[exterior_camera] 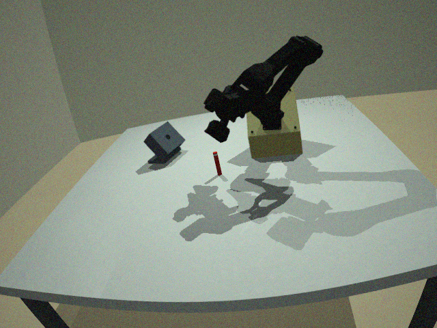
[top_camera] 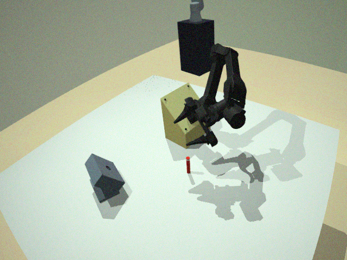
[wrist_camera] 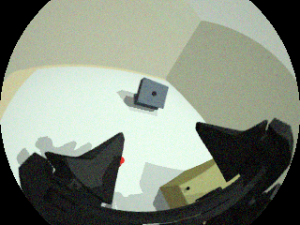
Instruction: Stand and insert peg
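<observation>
The red peg [top_camera: 188,167] [exterior_camera: 217,165] stands upright on the table, its white band near the top and its plain end down. In the wrist view only a bit of the red peg [wrist_camera: 122,160] shows beside the left finger, which hides the rest. My gripper [top_camera: 180,133] [wrist_camera: 161,131] is open and empty, raised above the table, on the yellow block's side of the peg and clear of it. The blue-grey sloped panel [top_camera: 96,167] [exterior_camera: 173,141] [wrist_camera: 160,99] has one dark hole [top_camera: 108,168] [exterior_camera: 168,137] [wrist_camera: 154,94] in its face, with nothing in it.
A yellow sloped block [top_camera: 173,131] [exterior_camera: 275,146] [wrist_camera: 202,180] with small dark dots at its corners stands close behind and below the gripper. A black pedestal [top_camera: 196,47] with a grey piece on top stands at the back. Arm shadows fall near the peg.
</observation>
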Controlling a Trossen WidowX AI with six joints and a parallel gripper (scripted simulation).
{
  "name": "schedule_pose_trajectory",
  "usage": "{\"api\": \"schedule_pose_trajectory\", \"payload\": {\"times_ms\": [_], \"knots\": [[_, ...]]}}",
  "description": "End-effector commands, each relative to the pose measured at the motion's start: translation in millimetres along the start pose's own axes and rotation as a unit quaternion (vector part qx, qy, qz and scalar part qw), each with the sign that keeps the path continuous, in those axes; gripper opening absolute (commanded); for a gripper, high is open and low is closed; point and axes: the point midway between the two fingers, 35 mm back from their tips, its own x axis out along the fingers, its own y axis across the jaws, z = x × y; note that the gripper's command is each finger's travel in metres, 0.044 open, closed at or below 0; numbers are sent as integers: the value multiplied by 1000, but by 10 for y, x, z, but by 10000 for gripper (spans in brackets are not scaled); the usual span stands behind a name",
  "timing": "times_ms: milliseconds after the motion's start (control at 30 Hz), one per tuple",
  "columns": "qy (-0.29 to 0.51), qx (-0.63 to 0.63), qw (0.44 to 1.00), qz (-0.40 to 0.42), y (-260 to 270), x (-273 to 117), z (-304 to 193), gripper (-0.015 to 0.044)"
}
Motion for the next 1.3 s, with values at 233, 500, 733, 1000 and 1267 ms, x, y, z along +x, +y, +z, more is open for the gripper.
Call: {"api": "schedule_pose_trajectory", "payload": {"times_ms": [233, 500, 733, 1000, 1267], "knots": [[145, -78, 986, -31, -6, 82, -211, 440], [260, -101, 960, -28, 1, 125, -351, 440], [358, -95, 929, 9, 64, 134, -439, 440], [443, -58, 891, 78, 177, 152, -442, 440], [489, 7, 856, 169, 298, 211, -316, 440]]}}
